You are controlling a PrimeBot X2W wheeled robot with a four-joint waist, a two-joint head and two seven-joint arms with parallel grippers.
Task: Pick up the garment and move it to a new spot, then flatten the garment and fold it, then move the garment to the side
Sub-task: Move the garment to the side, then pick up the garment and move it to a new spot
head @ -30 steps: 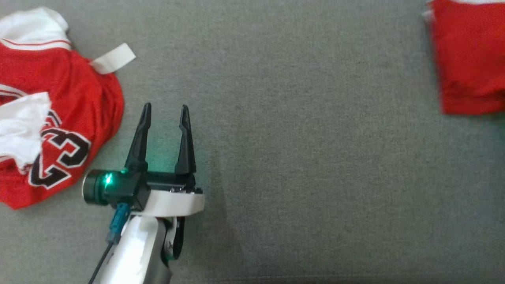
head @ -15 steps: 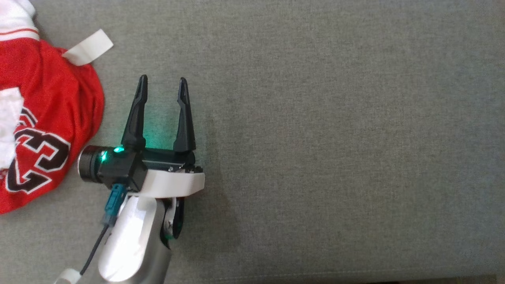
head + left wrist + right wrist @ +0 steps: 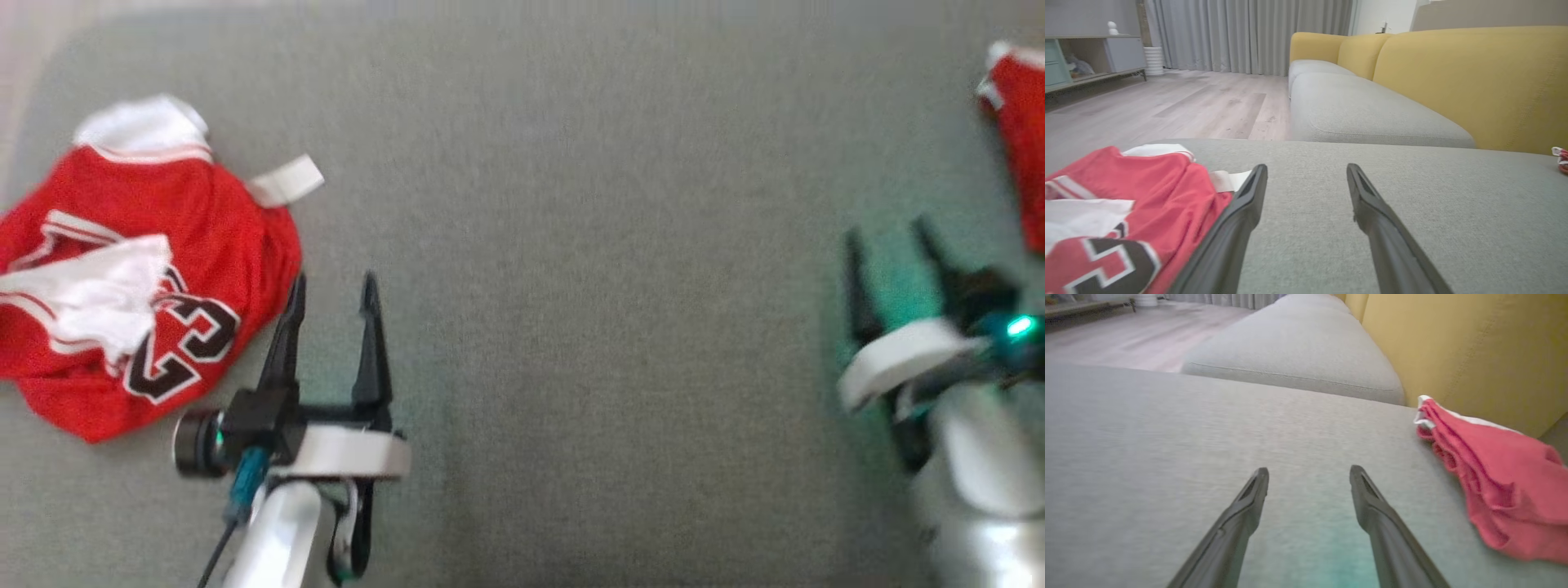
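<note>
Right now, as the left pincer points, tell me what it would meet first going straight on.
Probably nothing but the grey cushion: the left pincer is open and points over bare fabric. The red jersey lies off to its left, out of that line. Its height is unclear.

Garment lies on cushion, left of left tool.

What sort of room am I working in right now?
Most likely a home living room: grey sofa seat cushions with yellow backrests, a pale wood-look floor, and long grey curtains at the far wall.
</note>
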